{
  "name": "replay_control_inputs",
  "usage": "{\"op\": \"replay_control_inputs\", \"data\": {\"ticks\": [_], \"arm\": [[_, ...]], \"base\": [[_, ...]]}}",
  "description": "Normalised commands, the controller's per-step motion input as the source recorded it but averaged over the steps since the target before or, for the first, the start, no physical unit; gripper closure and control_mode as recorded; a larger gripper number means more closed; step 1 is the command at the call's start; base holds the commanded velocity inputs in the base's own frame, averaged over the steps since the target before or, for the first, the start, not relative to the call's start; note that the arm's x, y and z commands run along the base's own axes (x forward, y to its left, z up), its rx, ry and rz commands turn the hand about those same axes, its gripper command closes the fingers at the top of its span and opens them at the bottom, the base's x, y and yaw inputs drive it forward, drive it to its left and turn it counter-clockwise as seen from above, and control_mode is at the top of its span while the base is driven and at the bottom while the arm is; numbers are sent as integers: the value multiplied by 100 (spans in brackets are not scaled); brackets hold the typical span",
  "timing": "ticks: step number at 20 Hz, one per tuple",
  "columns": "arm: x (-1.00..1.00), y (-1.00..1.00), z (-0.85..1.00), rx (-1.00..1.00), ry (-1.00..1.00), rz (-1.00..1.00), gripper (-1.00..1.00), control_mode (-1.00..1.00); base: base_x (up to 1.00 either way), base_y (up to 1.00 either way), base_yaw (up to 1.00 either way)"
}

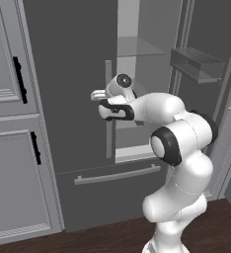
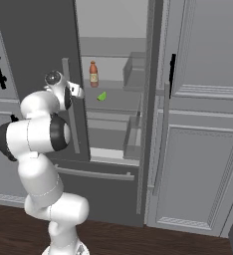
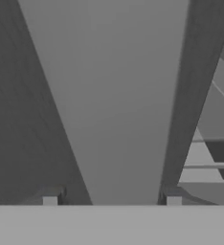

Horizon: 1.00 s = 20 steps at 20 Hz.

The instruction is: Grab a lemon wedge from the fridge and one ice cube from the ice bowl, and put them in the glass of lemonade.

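Lemon wedge lay on a fridge shelf, at 4 o'clock from the orange bottle. Right door stood open, left door shut. Fingers stood apart, straddling the left door's vertical handle; contact could not be determined.

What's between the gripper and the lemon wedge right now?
In the right base view, the gripper sits at the left door's handle; that door's edge and bare shelf separate it from the lemon wedge. The orange bottle stands behind, off that line.
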Motion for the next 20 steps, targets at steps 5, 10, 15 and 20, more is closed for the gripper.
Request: {"op": "replay_control_inputs", "data": {"ticks": [5,10,15,20], "arm": [[12,2,-3,0,0,0,100,-100],[-1,14,0,0,1,0,100,-100],[-36,70,10,0,0,14,100,-100],[-68,84,37,-3,0,18,100,-100]], "base": [[0,0,0],[0,0,0],[0,0,0],[0,0,0]]}}
